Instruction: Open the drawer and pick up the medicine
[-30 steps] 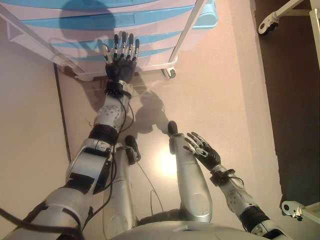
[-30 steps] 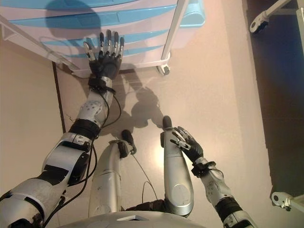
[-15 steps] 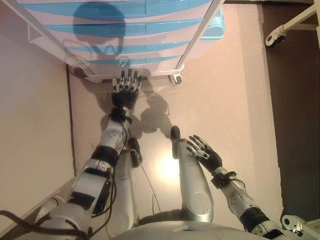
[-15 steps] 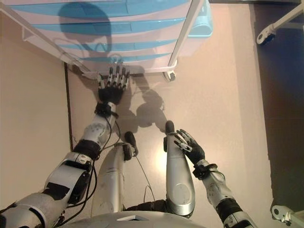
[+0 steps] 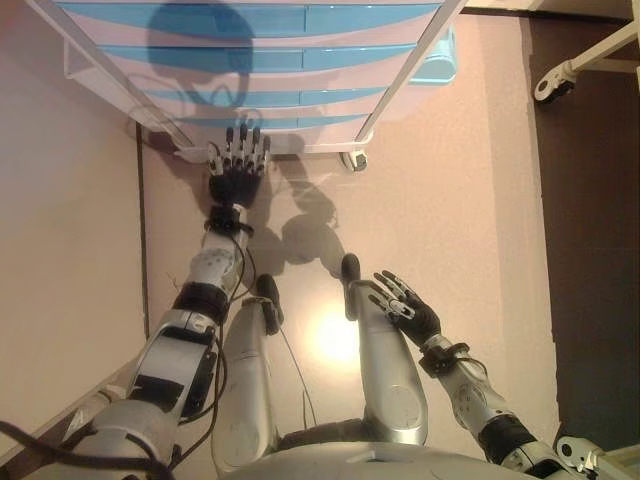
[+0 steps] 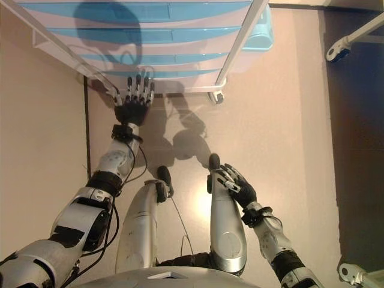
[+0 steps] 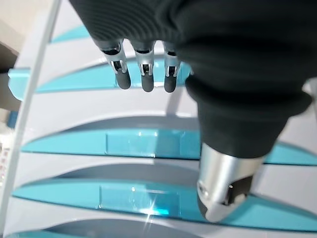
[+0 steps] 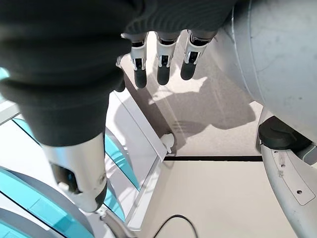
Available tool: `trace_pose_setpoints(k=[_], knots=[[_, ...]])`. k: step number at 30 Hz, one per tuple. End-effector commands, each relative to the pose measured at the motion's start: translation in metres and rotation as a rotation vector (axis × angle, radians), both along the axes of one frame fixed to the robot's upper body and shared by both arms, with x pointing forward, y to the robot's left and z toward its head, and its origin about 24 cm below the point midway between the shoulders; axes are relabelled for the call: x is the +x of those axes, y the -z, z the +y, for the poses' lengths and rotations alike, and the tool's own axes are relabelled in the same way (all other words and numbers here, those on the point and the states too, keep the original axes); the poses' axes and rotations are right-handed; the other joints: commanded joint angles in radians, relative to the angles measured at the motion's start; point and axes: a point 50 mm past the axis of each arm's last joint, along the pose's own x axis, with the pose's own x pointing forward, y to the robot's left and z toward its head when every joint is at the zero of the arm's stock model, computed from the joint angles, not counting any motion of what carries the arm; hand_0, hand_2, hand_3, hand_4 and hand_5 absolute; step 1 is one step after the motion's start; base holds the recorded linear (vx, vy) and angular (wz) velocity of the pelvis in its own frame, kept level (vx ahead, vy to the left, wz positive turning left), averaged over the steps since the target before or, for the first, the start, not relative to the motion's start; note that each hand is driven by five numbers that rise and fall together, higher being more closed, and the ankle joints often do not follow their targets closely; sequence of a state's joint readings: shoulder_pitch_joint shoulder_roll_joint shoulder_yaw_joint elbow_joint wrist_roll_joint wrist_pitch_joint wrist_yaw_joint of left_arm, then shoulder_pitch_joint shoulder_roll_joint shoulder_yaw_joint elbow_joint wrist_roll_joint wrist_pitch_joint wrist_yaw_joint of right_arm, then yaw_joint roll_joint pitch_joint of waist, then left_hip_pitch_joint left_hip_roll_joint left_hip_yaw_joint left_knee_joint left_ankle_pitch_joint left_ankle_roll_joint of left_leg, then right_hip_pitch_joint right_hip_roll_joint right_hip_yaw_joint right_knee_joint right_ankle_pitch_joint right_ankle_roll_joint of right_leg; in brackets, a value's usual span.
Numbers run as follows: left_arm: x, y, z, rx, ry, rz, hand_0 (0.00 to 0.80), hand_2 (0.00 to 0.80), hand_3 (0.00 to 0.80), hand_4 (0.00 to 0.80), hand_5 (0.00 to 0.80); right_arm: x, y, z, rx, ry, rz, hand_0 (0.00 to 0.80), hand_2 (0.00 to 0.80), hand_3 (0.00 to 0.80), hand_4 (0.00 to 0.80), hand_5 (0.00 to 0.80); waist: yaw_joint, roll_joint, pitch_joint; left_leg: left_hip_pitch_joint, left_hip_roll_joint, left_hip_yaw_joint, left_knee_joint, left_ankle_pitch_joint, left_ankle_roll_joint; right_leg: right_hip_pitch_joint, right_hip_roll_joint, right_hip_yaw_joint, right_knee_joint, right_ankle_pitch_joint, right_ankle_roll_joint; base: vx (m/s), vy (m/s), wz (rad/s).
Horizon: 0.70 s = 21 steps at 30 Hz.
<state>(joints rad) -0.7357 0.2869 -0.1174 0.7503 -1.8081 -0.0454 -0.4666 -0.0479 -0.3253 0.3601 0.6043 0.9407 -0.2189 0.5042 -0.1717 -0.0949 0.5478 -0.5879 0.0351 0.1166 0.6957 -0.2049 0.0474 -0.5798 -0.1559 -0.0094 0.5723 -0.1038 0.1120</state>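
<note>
Standing at top of head views, white drawer unit (image 5: pixel 300 70) on castors, blue drawer fronts (image 7: pixel 143 144) all closed; medicine not visible in any view. Left hand (image 5: pixel 236 172) stretched forward, fingers (image 7: pixel 143 74) straight and spread, holding nothing, tips just short of lowest drawers near unit's base rail. Right hand (image 5: pixel 408 305) low beside robot, well apart from unit, fingers relaxed and splayed, empty. Castor (image 5: pixel 357 160) at unit's near right corner on pale floor (image 5: pixel 450 200). Dark floor strip (image 5: pixel 590 250) along right, white frame leg with wheel (image 5: pixel 548 88) there.

A white wheeled frame (image 5: pixel 565 72) stands on dark flooring (image 5: pixel 590 200).
</note>
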Motion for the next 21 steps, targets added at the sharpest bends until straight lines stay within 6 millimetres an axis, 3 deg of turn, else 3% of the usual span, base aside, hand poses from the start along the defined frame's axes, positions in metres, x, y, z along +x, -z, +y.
trace_pose_setpoints(k=[1,11,21], knots=[[0.005,-0.037,0.002,-0.011,0.008,-0.127,0.0,0.0,0.0,0.0,0.0,-0.04,0.023,0.021,0.033,-0.073,0.131,0.0,0.0,0.0,0.0,0.0,0.001,0.01,-0.028,0.057,-0.02,0.043,-0.162,0.032,0.031,-0.041,0.068,0.006,0.046,0.087,-0.019,0.0,0.0,0.0],[0.014,-0.086,-0.013,0.061,0.02,-0.209,0.0,0.0,0.0,0.0,0.0,-0.035,0.02,0.016,0.025,-0.065,0.106,0.0,0.0,0.0,0.0,0.0,-0.019,0.012,-0.028,0.015,-0.022,0.054,-0.146,0.017,0.033,-0.087,0.069,0.019,0.04,0.104,-0.022,0.002,0.009,-0.01],[0.02,-0.121,-0.016,0.077,-0.03,-0.23,0.0,0.0,0.0,0.0,0.0,-0.03,0.017,0.007,0.02,-0.058,0.084,0.0,0.0,0.0,0.0,0.0,-0.044,0.018,-0.028,-0.021,-0.029,0.062,-0.139,0.006,0.034,-0.135,0.08,0.045,0.025,0.121,-0.025,0.007,0.026,-0.07]])
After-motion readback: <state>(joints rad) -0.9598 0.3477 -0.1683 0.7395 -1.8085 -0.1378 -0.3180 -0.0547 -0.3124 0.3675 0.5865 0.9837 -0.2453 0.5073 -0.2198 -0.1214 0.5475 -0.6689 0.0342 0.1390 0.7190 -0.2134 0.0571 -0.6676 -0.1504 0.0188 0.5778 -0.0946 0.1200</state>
